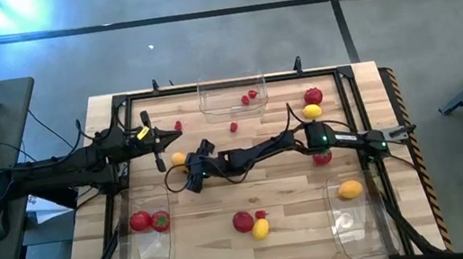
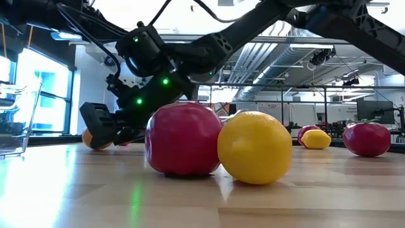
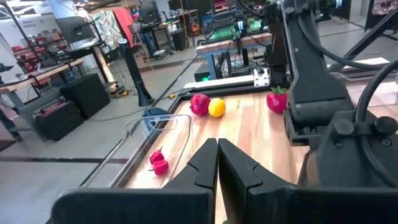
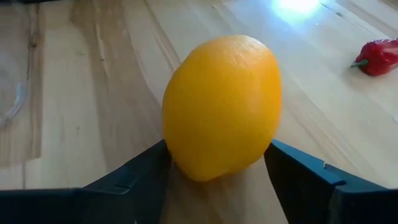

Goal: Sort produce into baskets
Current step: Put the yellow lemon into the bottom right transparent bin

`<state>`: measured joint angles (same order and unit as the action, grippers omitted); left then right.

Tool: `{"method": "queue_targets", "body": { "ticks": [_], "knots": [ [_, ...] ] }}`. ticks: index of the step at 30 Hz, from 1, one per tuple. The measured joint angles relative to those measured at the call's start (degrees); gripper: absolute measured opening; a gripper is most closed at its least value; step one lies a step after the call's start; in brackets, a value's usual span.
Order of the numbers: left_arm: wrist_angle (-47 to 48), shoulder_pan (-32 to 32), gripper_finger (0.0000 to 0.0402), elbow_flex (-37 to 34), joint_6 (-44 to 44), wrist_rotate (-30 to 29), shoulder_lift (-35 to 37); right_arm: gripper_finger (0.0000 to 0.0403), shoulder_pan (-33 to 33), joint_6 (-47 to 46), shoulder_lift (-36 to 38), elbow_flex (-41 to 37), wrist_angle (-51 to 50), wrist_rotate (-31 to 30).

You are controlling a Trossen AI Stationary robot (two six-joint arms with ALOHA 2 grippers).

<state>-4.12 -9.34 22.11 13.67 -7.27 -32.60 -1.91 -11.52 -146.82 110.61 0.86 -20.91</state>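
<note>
Right gripper (image 4: 217,180) straddles lemon (image 4: 221,106), fingers (image 4: 134,177) part open, apparently not yet gripping. Risk: round lemon squirts out if closure lands off-centre.

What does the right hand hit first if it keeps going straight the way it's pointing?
The yellow lemon. It already sits between the right hand's open fingers, which flank it on both sides, so going straight ahead should press into it almost at once. How much gap remains is hard to judge.

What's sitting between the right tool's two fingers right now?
An orange lemon fills the gap between the right tool's fingers, resting on the wooden table. The right wrist view shows it.
</note>
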Motion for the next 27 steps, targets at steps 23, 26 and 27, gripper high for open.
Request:
{"method": "queue_targets", "body": {
  "ticks": [23,26,27],
  "knots": [
    [0.00,0.00,0.0000,0.02,0.03,0.00,0.02,0.0174,0.41,14.47,6.80,0.00,-16.43,3.22],
    [0.00,0.00,0.0000,0.02,0.04,0.00,0.02,0.0174,0.41,15.31,7.39,-0.06,-18.09,1.72],
    [0.00,0.00,0.0000,0.02,0.04,0.00,0.00,0.0174,0.42,15.45,7.73,-0.07,-17.95,2.06]
  ]
}}
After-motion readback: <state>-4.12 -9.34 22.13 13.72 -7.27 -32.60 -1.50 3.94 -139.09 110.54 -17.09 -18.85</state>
